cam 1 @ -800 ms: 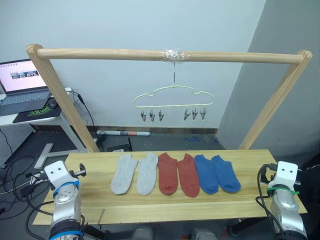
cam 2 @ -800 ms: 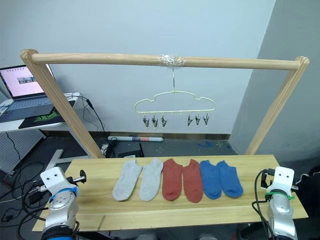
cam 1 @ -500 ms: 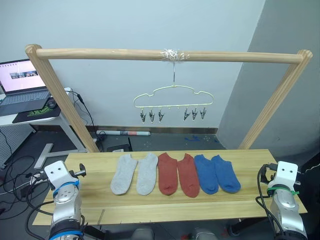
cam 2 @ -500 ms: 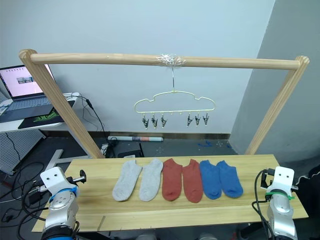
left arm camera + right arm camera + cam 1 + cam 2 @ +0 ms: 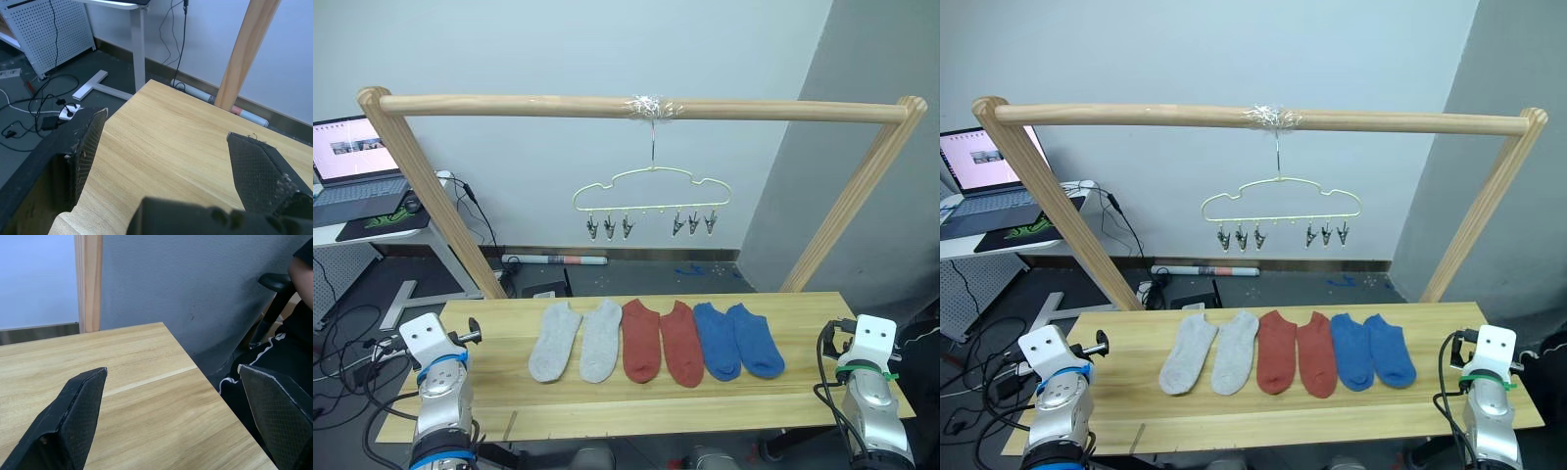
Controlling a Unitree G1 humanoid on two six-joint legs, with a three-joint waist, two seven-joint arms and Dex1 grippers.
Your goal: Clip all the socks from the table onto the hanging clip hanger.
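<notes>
Six short fabric socks (image 5: pixel 651 340), grey, rust red and blue pairs, lie flat mid-table on the light wooden plank table (image 5: pixel 803 318). The pale yellow-green wire clip hanger (image 5: pixel 651 201) hangs empty from the round wooden rail (image 5: pixel 509 104). The left gripper (image 5: pixel 166 166) and the right gripper (image 5: pixel 181 416) hover wide apart at the table's ends.

Six socks (image 5: pixel 651 340) flat on table (image 5: pixel 607 401)

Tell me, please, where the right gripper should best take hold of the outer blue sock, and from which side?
Probably by its open cuff end, at the far side of the outer blue sock. It lies flat, toe toward the robot, nearest the right gripper, so come down from above and pinch the cuff edge.
</notes>
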